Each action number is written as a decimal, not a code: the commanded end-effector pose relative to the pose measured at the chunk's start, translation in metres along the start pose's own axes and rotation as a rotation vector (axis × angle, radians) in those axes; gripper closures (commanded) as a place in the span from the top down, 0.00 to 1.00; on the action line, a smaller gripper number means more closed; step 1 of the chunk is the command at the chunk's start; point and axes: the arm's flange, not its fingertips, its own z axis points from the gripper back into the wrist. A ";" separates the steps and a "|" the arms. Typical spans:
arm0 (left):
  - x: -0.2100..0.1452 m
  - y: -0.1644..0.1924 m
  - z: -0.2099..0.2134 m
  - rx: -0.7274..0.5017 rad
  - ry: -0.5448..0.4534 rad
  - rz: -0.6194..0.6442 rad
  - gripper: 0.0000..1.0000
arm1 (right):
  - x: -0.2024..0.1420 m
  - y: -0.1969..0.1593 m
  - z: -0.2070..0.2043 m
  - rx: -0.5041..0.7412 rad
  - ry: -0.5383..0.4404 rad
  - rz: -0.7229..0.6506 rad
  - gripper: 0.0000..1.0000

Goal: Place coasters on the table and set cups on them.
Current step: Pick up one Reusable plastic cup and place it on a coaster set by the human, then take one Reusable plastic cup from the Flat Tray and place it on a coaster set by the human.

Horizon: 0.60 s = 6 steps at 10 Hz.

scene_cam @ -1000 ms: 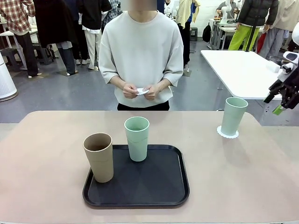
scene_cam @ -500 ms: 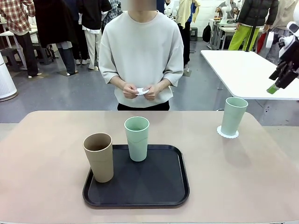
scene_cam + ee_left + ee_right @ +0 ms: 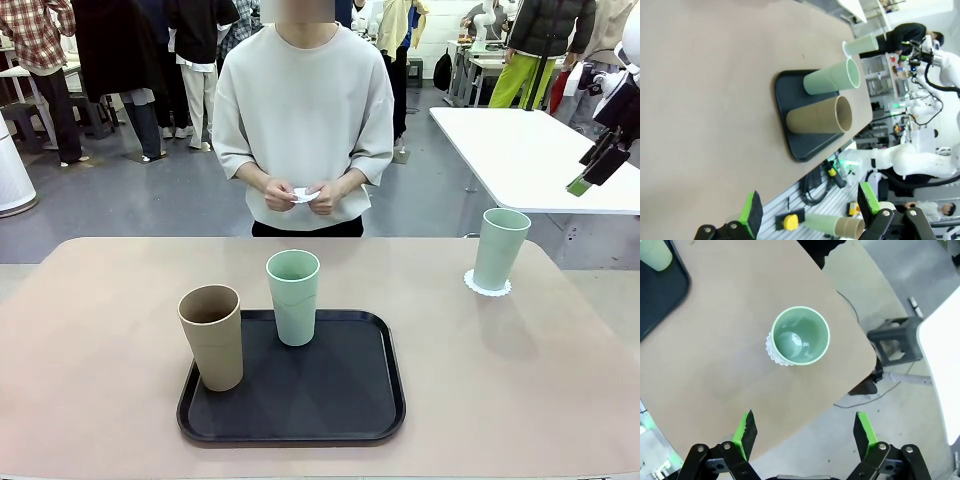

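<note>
Your right fingers [image 3: 746, 432] are wide apart and empty, looking straight down into a mint cup [image 3: 800, 335] on its coaster [image 3: 771, 354] by the bench [image 3: 715, 370] corner. Your left fingers [image 3: 751, 215] are spread too, empty, at the near bench edge. The front view adds the person's hands [image 3: 280, 193] pinching a small white piece [image 3: 303, 195], hard to make out, and the tan cup [image 3: 212, 335] and second mint cup [image 3: 293, 295] on the black tray [image 3: 350, 400], which the right wrist view cuts off.
</note>
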 end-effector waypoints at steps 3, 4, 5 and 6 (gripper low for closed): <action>0.000 0.000 0.001 -0.008 -0.009 -0.006 1.00 | -0.002 -0.001 0.002 0.019 -0.014 0.022 1.00; 0.000 0.000 0.001 -0.008 -0.009 -0.006 1.00 | -0.002 -0.001 0.002 0.019 -0.014 0.022 1.00; 0.000 0.000 0.001 -0.008 -0.009 -0.006 1.00 | -0.002 -0.001 0.002 0.019 -0.014 0.022 1.00; 0.000 0.000 0.001 -0.008 -0.009 -0.006 1.00 | -0.002 -0.001 0.002 0.019 -0.014 0.022 1.00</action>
